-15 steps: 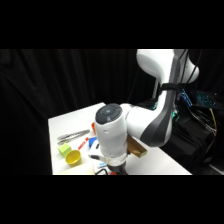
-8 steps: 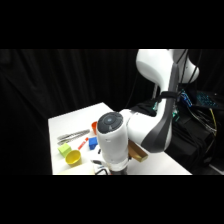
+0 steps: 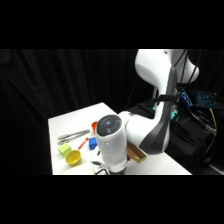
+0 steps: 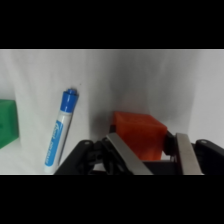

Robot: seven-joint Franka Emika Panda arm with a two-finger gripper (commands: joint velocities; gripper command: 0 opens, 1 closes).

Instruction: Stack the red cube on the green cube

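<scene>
In the wrist view the red cube (image 4: 139, 132) rests on the white table between the two fingers of my gripper (image 4: 146, 137). The gripper is open: the left finger (image 4: 124, 156) is at the cube's left edge, and the right finger's dark pad is at the cube's right edge. The green cube (image 4: 7, 122) sits at the left edge of this view, apart from the red one. In the side view the arm's wrist (image 3: 111, 145) hangs low over the table's front and hides both cubes and the gripper.
A blue marker (image 4: 60, 131) lies between the two cubes. The side view shows metal tongs (image 3: 72, 135), a lime block (image 3: 63, 148), a yellow cup (image 3: 73, 157), a blue cube (image 3: 93, 144), a red marker (image 3: 83, 146) and a wooden block (image 3: 136, 153).
The arm's wrist has shifted lower toward the table's front edge, so the blue cube and the orange cup behind it now show more fully.
</scene>
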